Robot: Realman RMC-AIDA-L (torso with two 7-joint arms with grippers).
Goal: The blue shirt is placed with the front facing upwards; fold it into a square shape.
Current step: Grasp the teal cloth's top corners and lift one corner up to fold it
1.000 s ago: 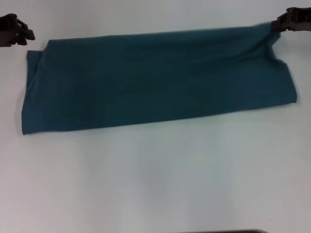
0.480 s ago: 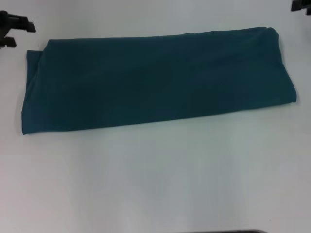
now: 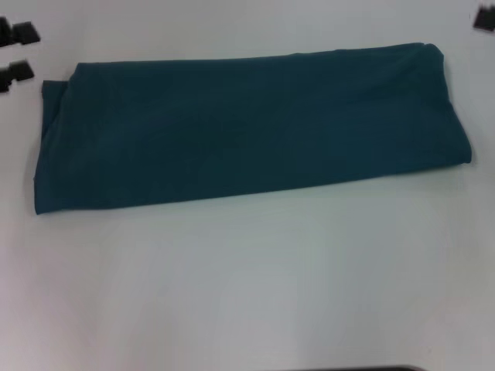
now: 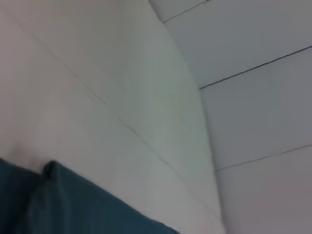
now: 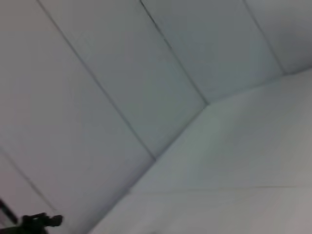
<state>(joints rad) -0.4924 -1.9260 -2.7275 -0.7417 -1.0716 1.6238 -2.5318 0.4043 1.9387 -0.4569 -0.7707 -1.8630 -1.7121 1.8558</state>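
Note:
The blue shirt [image 3: 247, 127] lies flat on the white table [image 3: 247, 278] as a long teal band running left to right, with no lettering showing. My left gripper [image 3: 17, 52] hovers just beyond the shirt's far left corner, open and holding nothing. A small dark piece of my right gripper [image 3: 485, 18] shows at the far right edge of the head view, apart from the shirt's far right corner. One folded corner of the shirt [image 4: 73, 209] appears in the left wrist view.
White table surface stretches in front of the shirt toward me. A panelled white wall [image 4: 243, 58] stands behind the table. A small dark shape [image 5: 39, 222] shows far off in the right wrist view.
The right gripper has let go of the shirt's far right corner and drawn back toward the edge. The left gripper has opened and shifted slightly outward. The shirt has settled flat.

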